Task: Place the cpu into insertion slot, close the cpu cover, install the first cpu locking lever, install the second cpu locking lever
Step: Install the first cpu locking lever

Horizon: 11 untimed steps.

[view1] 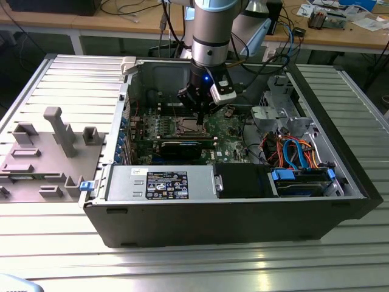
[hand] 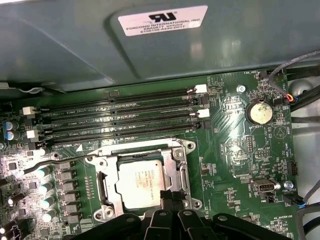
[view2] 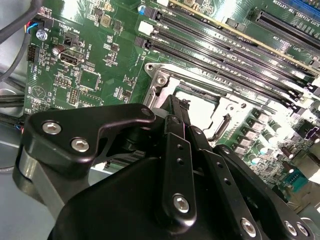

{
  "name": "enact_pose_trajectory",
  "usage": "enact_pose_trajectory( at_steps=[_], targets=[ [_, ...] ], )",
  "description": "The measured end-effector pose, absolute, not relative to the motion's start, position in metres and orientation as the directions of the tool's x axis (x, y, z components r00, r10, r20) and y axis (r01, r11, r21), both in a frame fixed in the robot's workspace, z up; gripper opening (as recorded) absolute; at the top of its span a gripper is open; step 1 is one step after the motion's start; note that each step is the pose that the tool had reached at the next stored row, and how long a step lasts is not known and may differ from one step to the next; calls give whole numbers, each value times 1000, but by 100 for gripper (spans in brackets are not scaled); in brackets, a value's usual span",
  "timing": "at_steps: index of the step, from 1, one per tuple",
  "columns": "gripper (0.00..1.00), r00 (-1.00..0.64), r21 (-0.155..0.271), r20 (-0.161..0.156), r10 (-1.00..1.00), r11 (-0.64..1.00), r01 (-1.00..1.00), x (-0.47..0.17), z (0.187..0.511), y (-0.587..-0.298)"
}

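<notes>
The cpu lies in the insertion slot on the green motherboard, its pale metal top showing. The silvery cpu cover lies flat around it. A thin wire lever stretches away from one corner of the socket. My gripper is shut, with its black fingertips at the socket's edge beside the cpu. In the second wrist view the gripper tapers to a point over the cpu. In the exterior view the gripper hangs just above the insertion slot.
Long black memory slots run along one side of the socket, with a coin battery nearby. The open case holds a power supply, coloured cables and a drive cage. A grey fixture stands at the exterior view's left.
</notes>
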State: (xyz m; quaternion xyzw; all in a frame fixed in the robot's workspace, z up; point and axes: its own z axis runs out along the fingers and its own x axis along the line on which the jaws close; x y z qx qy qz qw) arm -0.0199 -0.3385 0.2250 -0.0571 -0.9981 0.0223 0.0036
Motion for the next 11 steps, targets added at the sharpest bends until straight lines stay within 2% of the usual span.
enact_pose_trajectory(
  at_steps=[11],
  targets=[
    [11,-996,-45,5,93,995,92,-20,225,-339]
  ],
)
